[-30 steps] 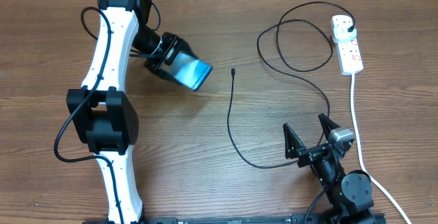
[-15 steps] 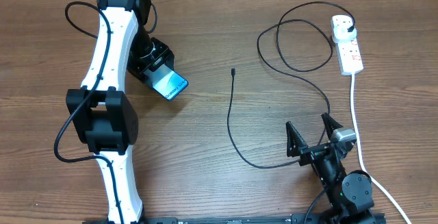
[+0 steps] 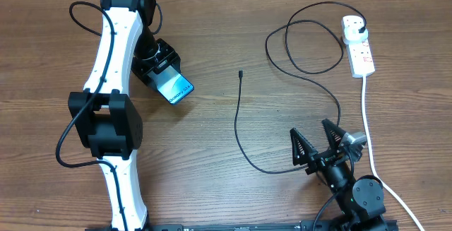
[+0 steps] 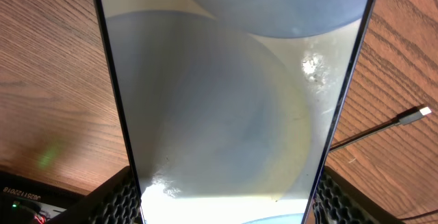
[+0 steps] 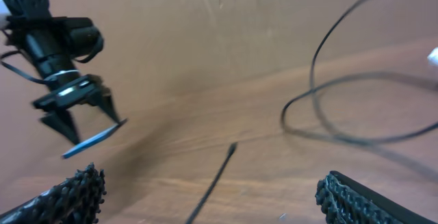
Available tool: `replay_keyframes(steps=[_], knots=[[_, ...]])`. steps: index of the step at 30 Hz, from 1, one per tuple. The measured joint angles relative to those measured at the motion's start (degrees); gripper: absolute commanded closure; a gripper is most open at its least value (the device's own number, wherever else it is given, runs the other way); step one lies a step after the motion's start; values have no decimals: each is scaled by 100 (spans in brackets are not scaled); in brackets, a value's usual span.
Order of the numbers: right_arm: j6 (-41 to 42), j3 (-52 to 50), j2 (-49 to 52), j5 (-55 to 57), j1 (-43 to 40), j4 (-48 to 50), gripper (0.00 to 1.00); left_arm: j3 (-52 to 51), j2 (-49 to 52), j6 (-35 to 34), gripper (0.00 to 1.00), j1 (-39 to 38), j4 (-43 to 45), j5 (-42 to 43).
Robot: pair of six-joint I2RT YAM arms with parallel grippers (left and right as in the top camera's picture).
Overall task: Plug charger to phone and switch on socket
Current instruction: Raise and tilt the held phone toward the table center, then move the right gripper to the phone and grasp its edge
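Your left arm stretches up the wood-grain worktop (image 3: 212, 188), wrist turned inward. The left tool (image 3: 164, 74) is clamped on the phone (image 3: 175, 88), a slim glossy slab held tilted off the surface. The right tool (image 3: 318, 146) sits low by the front edge, its ribbed black fingers spread wide and empty. The thin black charger (image 3: 237, 121) snakes across to the white oblong socket (image 3: 359, 47) at far right.

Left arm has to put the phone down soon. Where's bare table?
Widest bare wood: between the left arm and the charger's straight run, below the phone in the left gripper. Also the pocket inside the charger's U, above the open right gripper. Crowded: charger loops by the socket and its white cord.
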Motion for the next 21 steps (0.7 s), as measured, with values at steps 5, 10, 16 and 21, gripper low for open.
replay_keyframes(steps=[5, 10, 16, 21], knots=[[575, 319, 463, -483, 0, -96, 0, 2, 0, -4, 96, -28, 48, 0], [778, 1333, 1471, -1021, 0, -98, 0, 2, 0, -138, 96, -181, 85, 2], [850, 2752, 3314, -1657, 0, -584, 0, 4, 0, -538, 96, -385, 203, 26], [872, 3995, 5285, -2245, 0, -1434, 0, 4, 0, -955, 95, -487, 271, 44]])
